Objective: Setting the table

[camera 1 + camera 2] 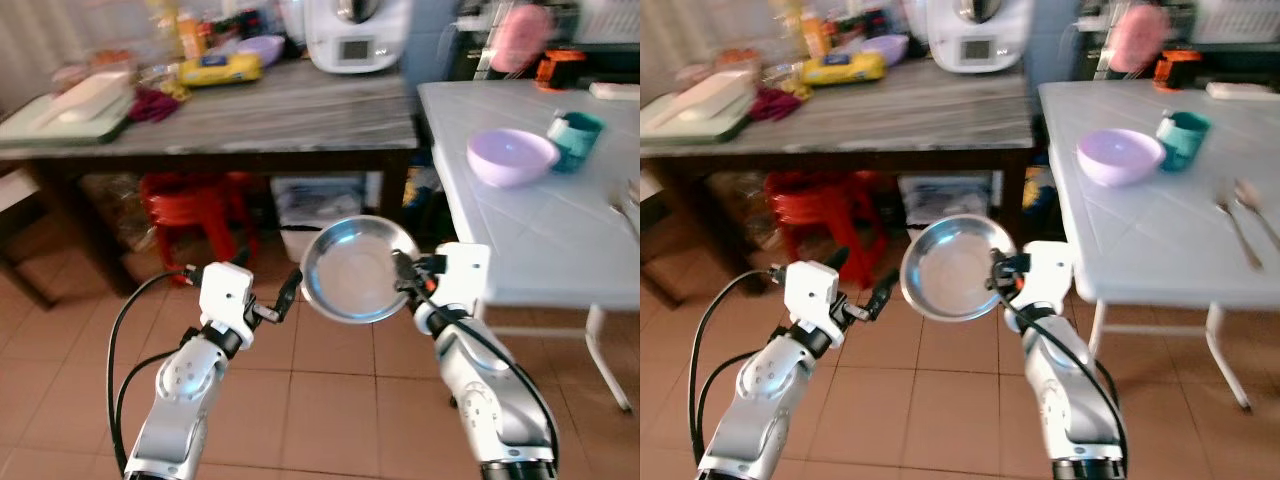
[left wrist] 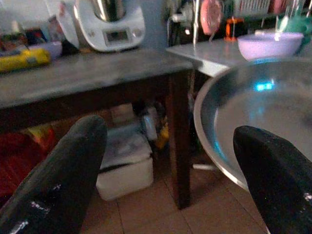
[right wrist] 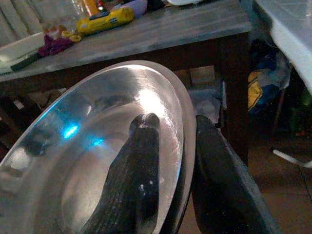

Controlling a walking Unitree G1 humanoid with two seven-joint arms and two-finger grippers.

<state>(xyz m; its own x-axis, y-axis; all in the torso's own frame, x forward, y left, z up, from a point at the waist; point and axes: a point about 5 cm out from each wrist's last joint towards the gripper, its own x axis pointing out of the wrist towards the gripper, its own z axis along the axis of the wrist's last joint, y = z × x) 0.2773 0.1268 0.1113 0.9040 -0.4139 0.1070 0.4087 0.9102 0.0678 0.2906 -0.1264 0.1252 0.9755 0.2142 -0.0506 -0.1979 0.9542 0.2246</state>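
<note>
Hovering spread apart beside the plate's rim, the left tool (image 1: pixel 278 301) carries nothing. The steel plate (image 1: pixel 355 268) hangs tilted over the floor, its rim clamped by the right tool (image 1: pixel 405 275). To its right, the white counter (image 1: pixel 560 240) awaits; I'd level the plate before lowering it near the purple bowl (image 1: pixel 512 156).

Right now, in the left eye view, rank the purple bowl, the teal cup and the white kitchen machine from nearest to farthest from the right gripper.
1. Purple bowl, on the white table to the robot's right, nearest the right gripper that grips the metal plate.
2. Teal cup, just right of the bowl on that table.
3. White kitchen machine, at the back of the grey table, farthest.
</note>
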